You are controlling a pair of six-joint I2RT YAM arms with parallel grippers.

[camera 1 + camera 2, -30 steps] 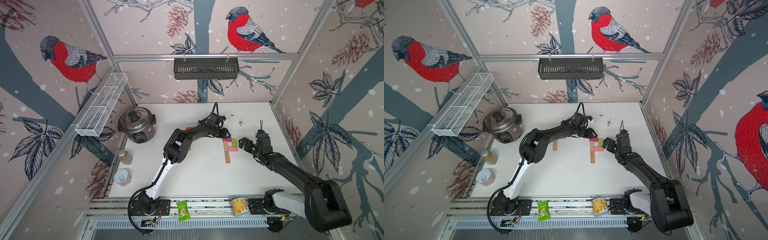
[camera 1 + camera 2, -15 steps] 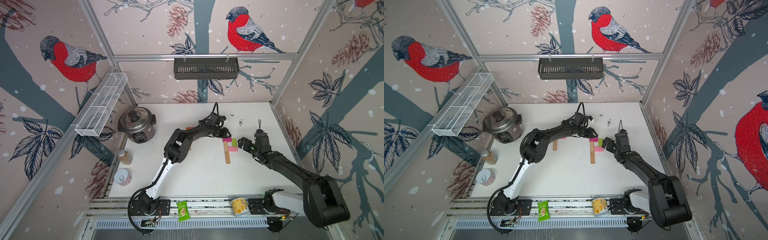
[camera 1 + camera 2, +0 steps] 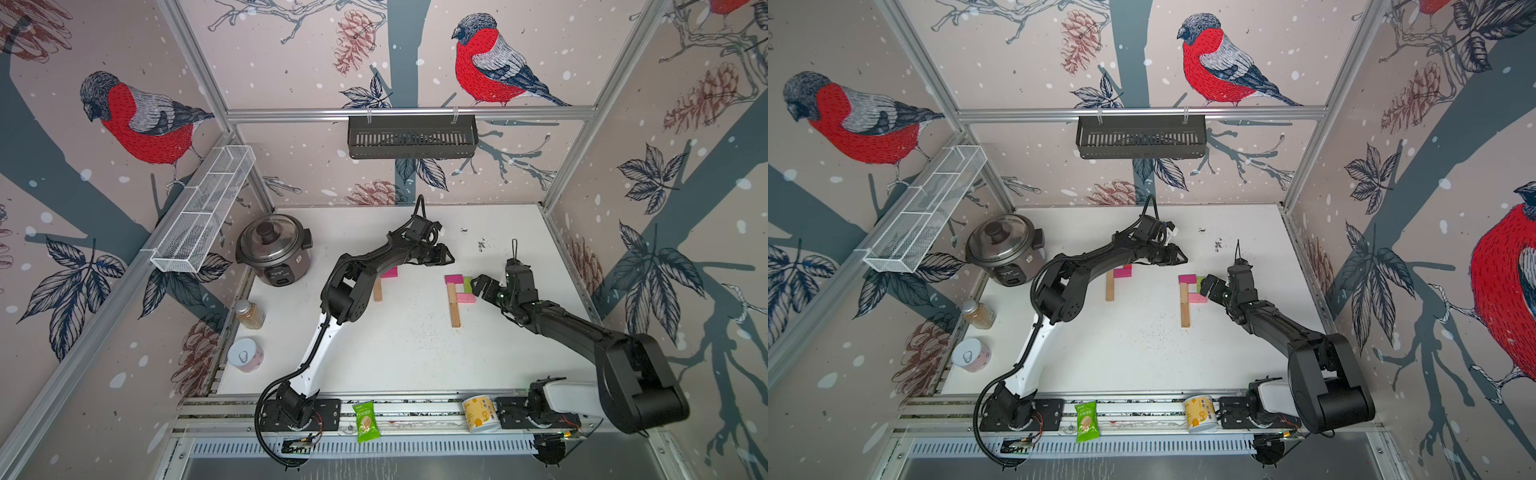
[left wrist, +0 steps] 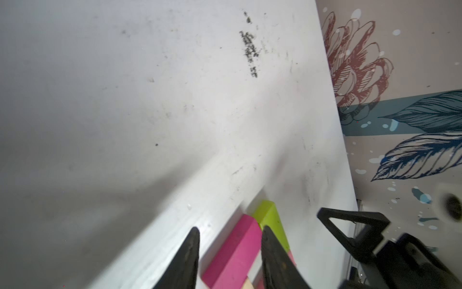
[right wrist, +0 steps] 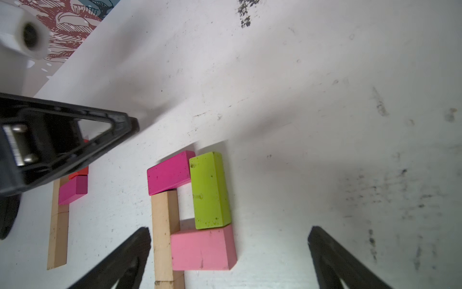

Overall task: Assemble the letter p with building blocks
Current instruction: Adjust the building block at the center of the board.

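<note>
Left gripper (image 4: 231, 231) first: its two black fingers (image 4: 191, 252) stand partway apart with nothing between them, so no block is in its grasp. Past the tips, flat on the table, lie the magenta block (image 4: 232, 252) and the lime block (image 4: 268, 215). In a top view the left gripper (image 3: 448, 258) hangs just behind the head of the letter, apart from it.

Over to the right gripper (image 5: 230, 232). Its fingers (image 5: 125, 257) are spread very wide and it, too, is empty. The pink block (image 5: 202, 250) and the lime block (image 5: 211, 192) show between the tips, down on the table. In both top views it sits just beside the outer side of the loop, at the lime block; whether it touches I cannot tell.

And the letter P (image 3: 453, 293) lies flat near the middle of the white table (image 3: 395, 353). The tan stem (image 5: 165, 225) runs straight, the magenta block (image 5: 168, 175) caps its top end, the lime block drops from that block's end, and the pink block butts against the stem below. The lime block sits a little askew, and bare table shows inside the loop.

Off to the side, partly under the left arm, is a second cluster: a tan block (image 5: 58, 237), a short magenta one (image 5: 71, 191) and a red one (image 5: 80, 172) peeking out behind it.

Further out there's a rice cooker (image 3: 274, 249) at the back corner, plus a green snack packet (image 3: 365, 420) and a paper cup (image 3: 478, 413) on the front rail.
</note>
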